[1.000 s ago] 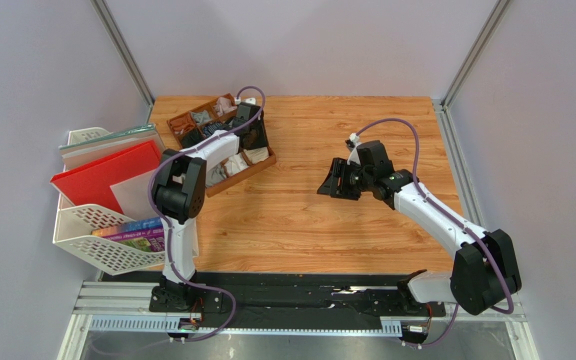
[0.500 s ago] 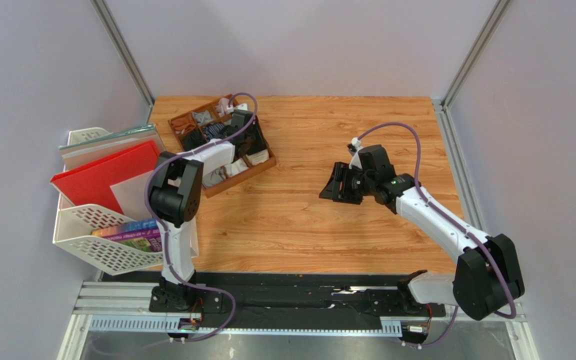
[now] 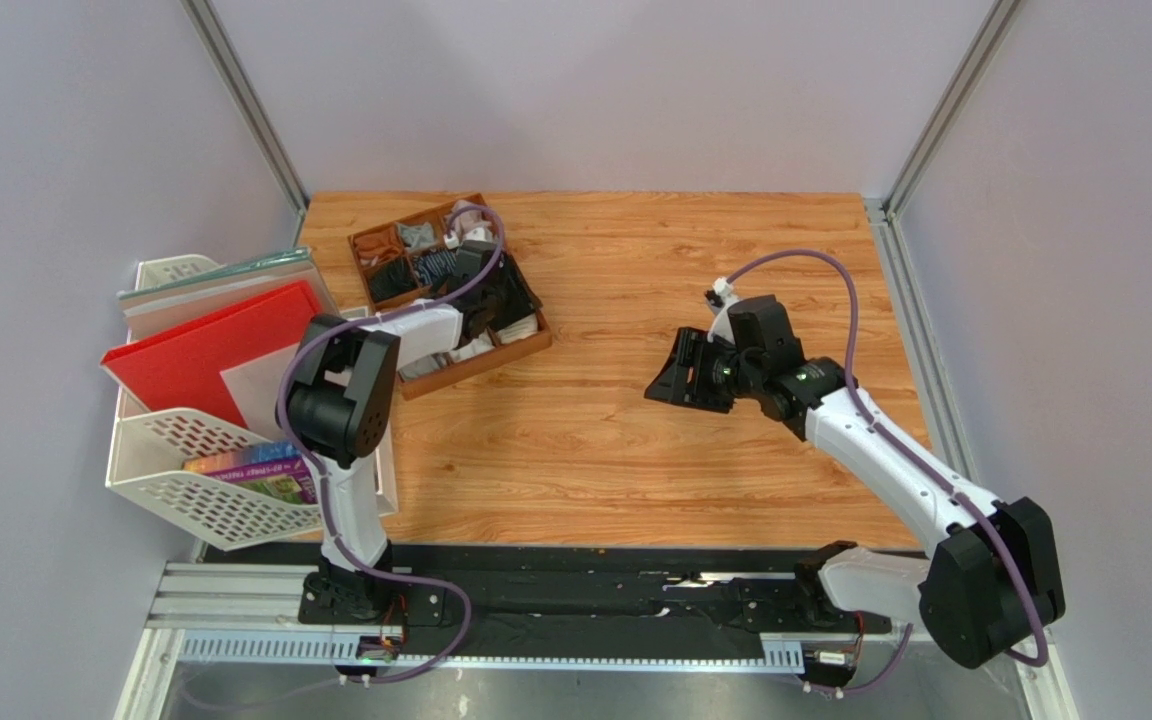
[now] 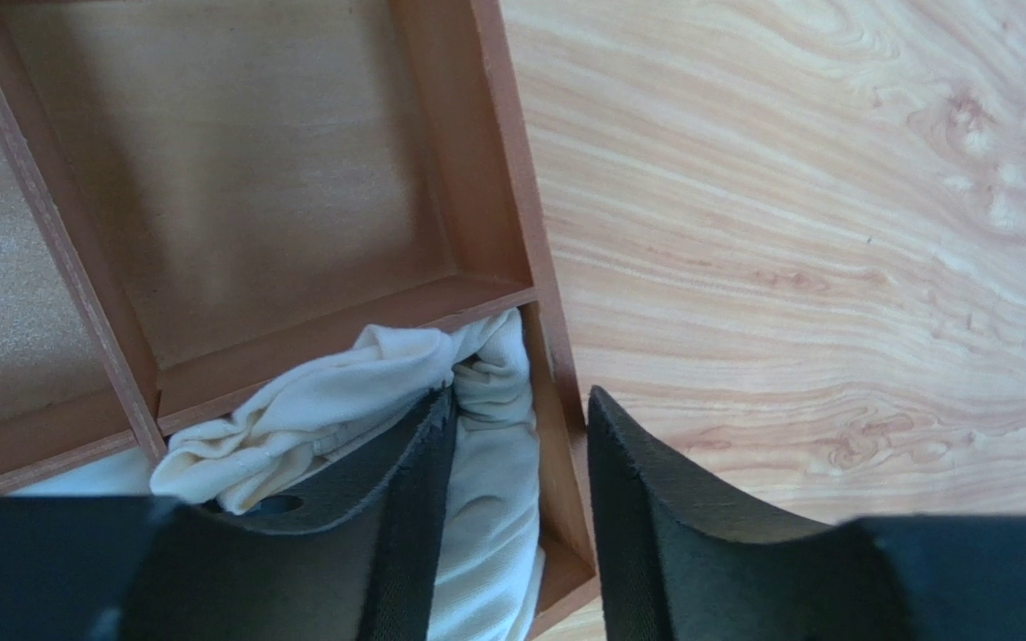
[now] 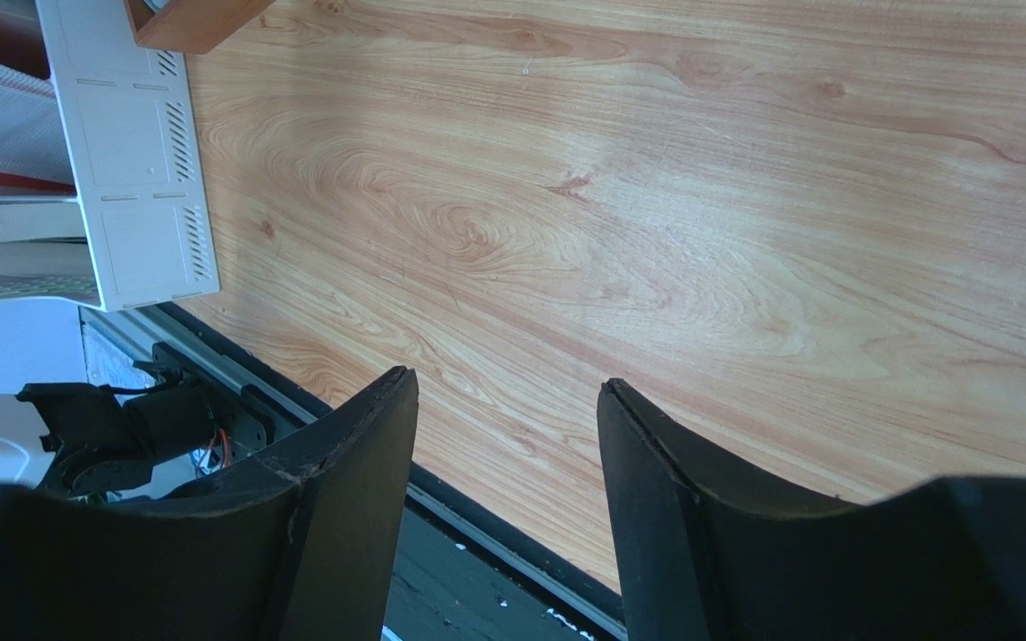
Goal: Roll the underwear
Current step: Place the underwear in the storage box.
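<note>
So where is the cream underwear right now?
In the left wrist view, the cream underwear lies bunched in a corner compartment of the wooden tray, right at the tips of the left claw.

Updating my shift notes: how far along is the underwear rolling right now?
Done: nothing I can confirm. In hand: the left hand is open over cream underwear bunched in a corner compartment of the wooden tray. The right hand is open and empty above the table. Left: likely the rolling itself, though that's a guess.
</note>
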`<action>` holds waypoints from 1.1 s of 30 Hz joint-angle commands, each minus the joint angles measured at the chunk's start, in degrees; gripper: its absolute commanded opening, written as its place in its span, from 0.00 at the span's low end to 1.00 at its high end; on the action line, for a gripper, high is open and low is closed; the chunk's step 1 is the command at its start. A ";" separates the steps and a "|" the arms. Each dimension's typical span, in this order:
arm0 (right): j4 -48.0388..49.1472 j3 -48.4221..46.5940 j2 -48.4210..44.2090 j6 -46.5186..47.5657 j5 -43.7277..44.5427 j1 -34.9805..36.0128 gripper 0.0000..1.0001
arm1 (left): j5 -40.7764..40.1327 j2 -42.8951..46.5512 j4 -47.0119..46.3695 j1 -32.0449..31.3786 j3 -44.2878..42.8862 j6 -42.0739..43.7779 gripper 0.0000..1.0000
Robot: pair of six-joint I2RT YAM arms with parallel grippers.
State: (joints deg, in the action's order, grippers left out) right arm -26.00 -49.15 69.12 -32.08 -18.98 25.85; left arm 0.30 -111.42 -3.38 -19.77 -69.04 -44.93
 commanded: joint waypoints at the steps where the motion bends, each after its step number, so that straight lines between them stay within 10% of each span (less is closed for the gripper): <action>1: -0.81 0.37 -2.67 0.70 0.88 -0.09 0.57 | 2.43 3.21 4.62 0.52 3.91 0.45 0.58; 14: -3.00 0.81 -6.10 0.61 1.93 -0.09 0.57 | -3.01 7.71 22.18 0.52 -11.64 12.14 0.64; 33: -4.59 1.07 -8.57 0.17 2.46 -0.09 0.58 | -0.82 -2.05 18.58 -0.09 -8.13 11.44 0.64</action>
State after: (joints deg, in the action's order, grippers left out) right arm -30.76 -47.92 62.33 -32.08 -16.99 25.80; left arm -0.97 -111.31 14.72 -19.75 -78.00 -33.52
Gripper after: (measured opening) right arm 0.575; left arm 0.637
